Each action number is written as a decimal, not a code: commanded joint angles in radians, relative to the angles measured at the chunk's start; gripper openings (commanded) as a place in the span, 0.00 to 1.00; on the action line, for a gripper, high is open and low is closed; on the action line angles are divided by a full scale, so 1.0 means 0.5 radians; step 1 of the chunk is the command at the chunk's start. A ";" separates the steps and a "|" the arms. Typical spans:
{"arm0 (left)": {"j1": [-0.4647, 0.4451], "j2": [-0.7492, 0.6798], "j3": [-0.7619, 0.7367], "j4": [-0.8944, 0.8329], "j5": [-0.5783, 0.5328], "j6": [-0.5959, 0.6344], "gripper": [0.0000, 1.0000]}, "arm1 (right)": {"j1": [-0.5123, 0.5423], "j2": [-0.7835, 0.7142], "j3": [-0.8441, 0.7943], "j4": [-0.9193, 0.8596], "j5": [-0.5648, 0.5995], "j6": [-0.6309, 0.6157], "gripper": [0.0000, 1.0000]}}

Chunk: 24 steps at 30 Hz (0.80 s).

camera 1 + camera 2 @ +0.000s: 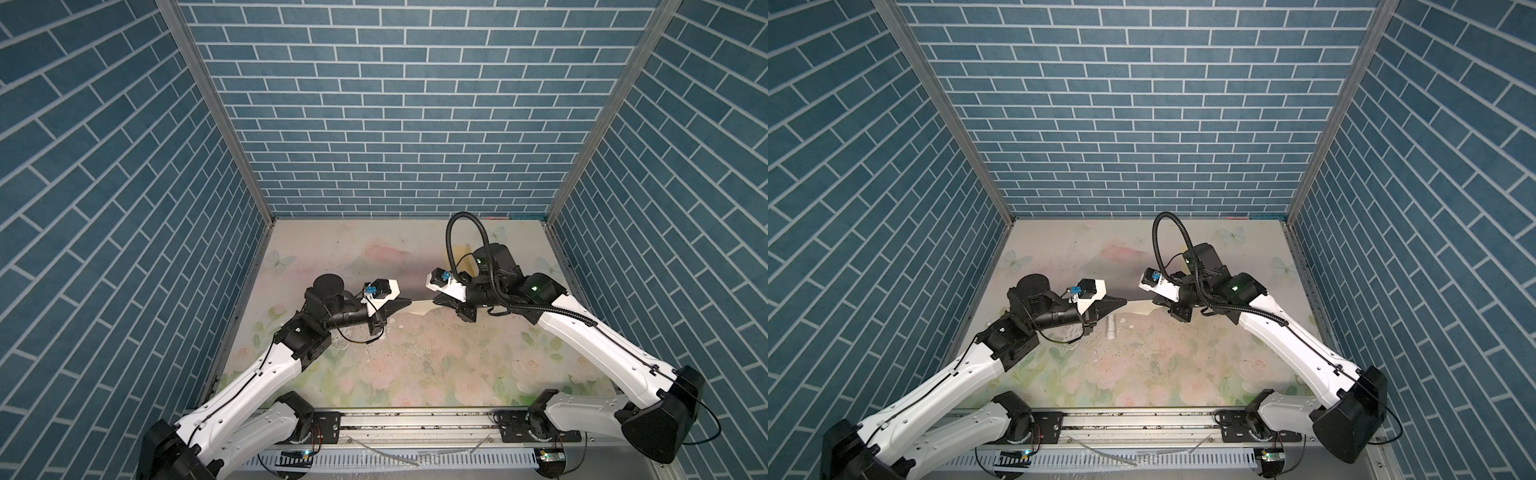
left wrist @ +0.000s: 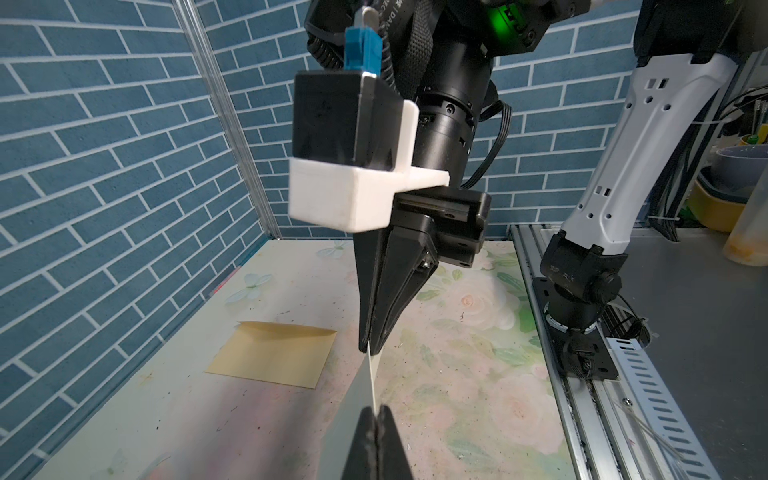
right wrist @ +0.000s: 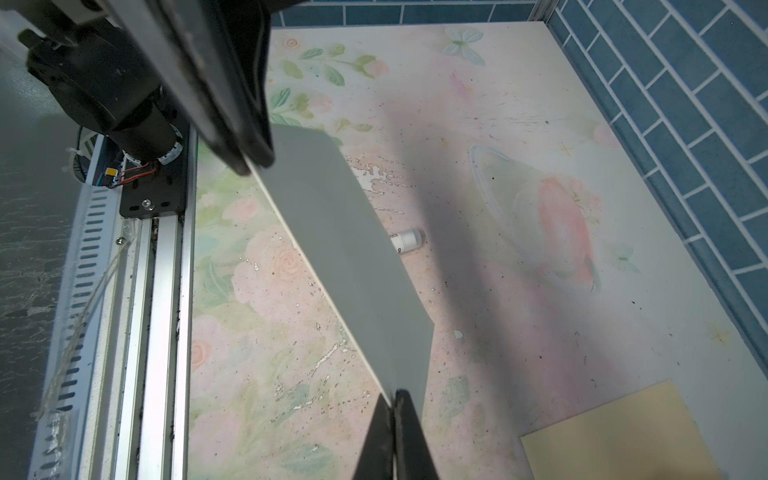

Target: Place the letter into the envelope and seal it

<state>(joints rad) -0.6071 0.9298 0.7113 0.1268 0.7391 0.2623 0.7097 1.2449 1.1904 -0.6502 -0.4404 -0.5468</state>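
The letter (image 1: pixel 420 306) hangs above the table as a pale sheet, stretched between both grippers and seen nearly edge-on in both top views; its print does not show. My left gripper (image 1: pixel 409 300) is shut on one end of it. My right gripper (image 1: pixel 434 300) is shut on the opposite end. In the left wrist view the sheet (image 2: pixel 357 399) runs from my left gripper (image 2: pixel 376 409) up to the right gripper (image 2: pixel 368 347). The right wrist view shows its grey face (image 3: pixel 345 249). The mustard-yellow envelope (image 2: pixel 270 353) lies flat on the table behind the right arm, partly hidden (image 1: pixel 457 253).
A small white tube (image 3: pixel 407 239) lies on the floral table (image 1: pixel 415 374) under the sheet, also visible in a top view (image 1: pixel 1111 326). Blue brick walls (image 1: pixel 399 124) close three sides. The metal rail (image 1: pixel 415 424) runs along the front edge.
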 commanded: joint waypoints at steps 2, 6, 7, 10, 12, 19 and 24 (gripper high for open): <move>0.010 -0.063 0.010 0.030 -0.002 0.038 0.00 | -0.050 -0.026 -0.104 -0.140 0.186 -0.004 0.06; 0.012 -0.068 0.010 0.024 -0.018 0.043 0.00 | -0.058 -0.035 -0.140 -0.145 0.235 0.009 0.06; 0.012 -0.071 0.009 0.021 -0.021 0.043 0.00 | -0.066 -0.040 -0.151 -0.144 0.247 0.011 0.06; 0.012 -0.082 0.007 0.016 -0.036 0.046 0.00 | -0.086 -0.064 -0.190 -0.138 0.277 0.036 0.06; 0.012 -0.090 0.001 0.016 -0.045 0.050 0.00 | -0.100 -0.086 -0.218 -0.129 0.287 0.048 0.06; 0.013 -0.093 -0.011 0.052 -0.088 0.034 0.00 | -0.140 -0.164 -0.263 -0.118 0.343 0.089 0.08; 0.013 -0.099 -0.082 0.158 -0.315 -0.070 0.00 | -0.191 -0.323 -0.373 0.158 0.343 0.283 0.16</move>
<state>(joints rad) -0.6052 0.8890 0.7006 0.1555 0.6613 0.2646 0.6289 1.1412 1.0515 -0.6491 -0.2836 -0.4751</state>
